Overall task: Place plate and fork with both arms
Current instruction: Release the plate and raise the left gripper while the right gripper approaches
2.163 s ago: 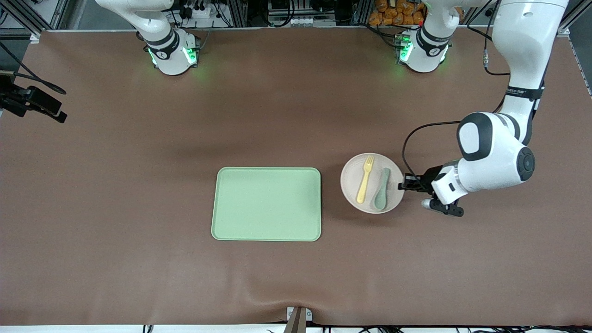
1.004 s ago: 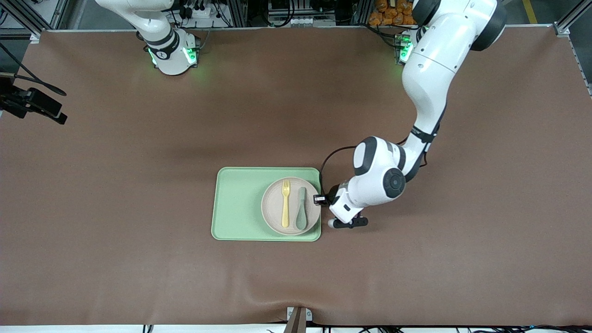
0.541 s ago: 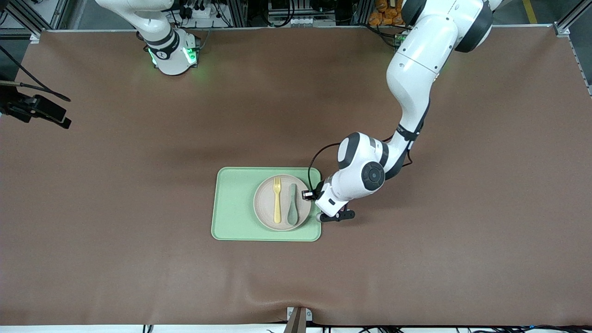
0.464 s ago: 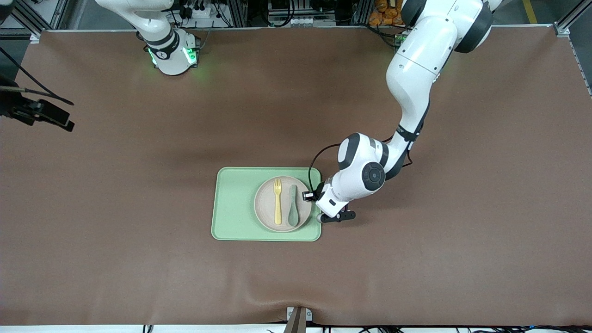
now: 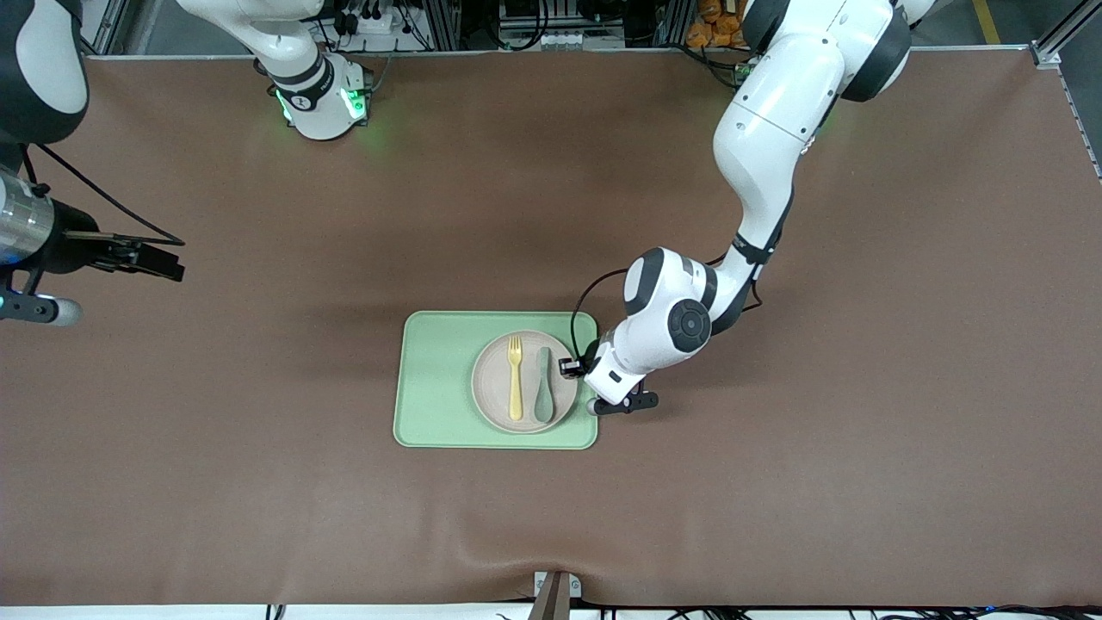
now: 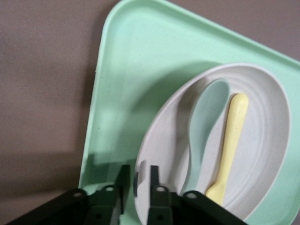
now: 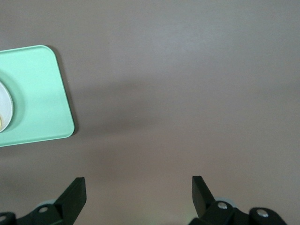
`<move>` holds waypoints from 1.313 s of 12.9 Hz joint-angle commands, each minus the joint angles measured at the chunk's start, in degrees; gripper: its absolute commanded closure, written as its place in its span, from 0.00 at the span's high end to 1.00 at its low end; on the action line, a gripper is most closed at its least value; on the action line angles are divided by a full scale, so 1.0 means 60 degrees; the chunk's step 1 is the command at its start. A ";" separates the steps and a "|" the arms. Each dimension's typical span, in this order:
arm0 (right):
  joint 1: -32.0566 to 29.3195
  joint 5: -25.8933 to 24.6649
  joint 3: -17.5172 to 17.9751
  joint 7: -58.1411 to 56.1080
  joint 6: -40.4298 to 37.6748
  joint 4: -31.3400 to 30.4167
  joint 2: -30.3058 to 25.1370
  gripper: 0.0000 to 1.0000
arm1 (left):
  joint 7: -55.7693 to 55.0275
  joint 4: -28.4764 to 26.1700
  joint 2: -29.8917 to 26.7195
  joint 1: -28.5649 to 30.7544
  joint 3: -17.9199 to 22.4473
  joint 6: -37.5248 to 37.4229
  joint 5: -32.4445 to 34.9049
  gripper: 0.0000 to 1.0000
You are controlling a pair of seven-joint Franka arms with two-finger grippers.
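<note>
The pale speckled plate [image 5: 492, 389] lies on the light-green tray [image 5: 439, 379], on the half toward the left arm's end. The yellow fork [image 5: 515, 379] lies on the plate beside a grey-green spoon [image 5: 544, 385]. My left gripper [image 5: 570, 368] is opening at the plate's rim at the tray's edge. In the left wrist view its fingertips [image 6: 138, 176] straddle the rim of the plate [image 6: 262, 140], with the fork [image 6: 232, 140] and spoon [image 6: 206, 122] on it. My right gripper [image 5: 168, 263] is open and empty over bare table at the right arm's end.
The right wrist view shows the gripper [image 7: 138, 185] open over brown table, with a corner of the tray [image 7: 33, 93] and a sliver of the plate [image 7: 3, 110]. The tray's half [image 6: 136, 61] toward the right arm's end is bare.
My left gripper carried the plate with fork and spoon from the table onto the tray; it is still moving and has begun to open. My right arm has swung into view.
</note>
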 commanded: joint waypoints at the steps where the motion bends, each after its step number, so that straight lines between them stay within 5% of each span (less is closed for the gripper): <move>1: 0.0461 0.0083 0.0015 0.0017 -0.0018 0.0324 0.0282 1.00 | -0.0458 0.0184 -0.0215 -0.0154 0.0192 0.0034 0.0019 1.00; 4: 0.0944 0.0741 0.0000 0.0236 0.0377 0.0486 0.0765 1.00 | -0.0488 0.0097 -0.1064 0.0021 0.0192 -0.0243 0.0078 1.00; 7: 0.1382 0.1473 0.0015 0.0266 0.1108 0.0618 0.1321 1.00 | -0.0722 0.0009 -0.2380 0.0459 0.0601 -0.2054 0.0369 1.00; 13: 0.3315 0.1299 0.0000 0.1802 0.3639 0.0953 0.2975 1.00 | -0.1221 -0.0079 -0.5003 0.2069 0.0705 -0.5337 0.1949 1.00; 17: 0.4254 0.0849 -0.0029 0.3209 0.3908 0.2797 0.4850 1.00 | -0.1133 -0.0079 -0.6425 0.2833 0.0690 -0.7125 0.3474 1.00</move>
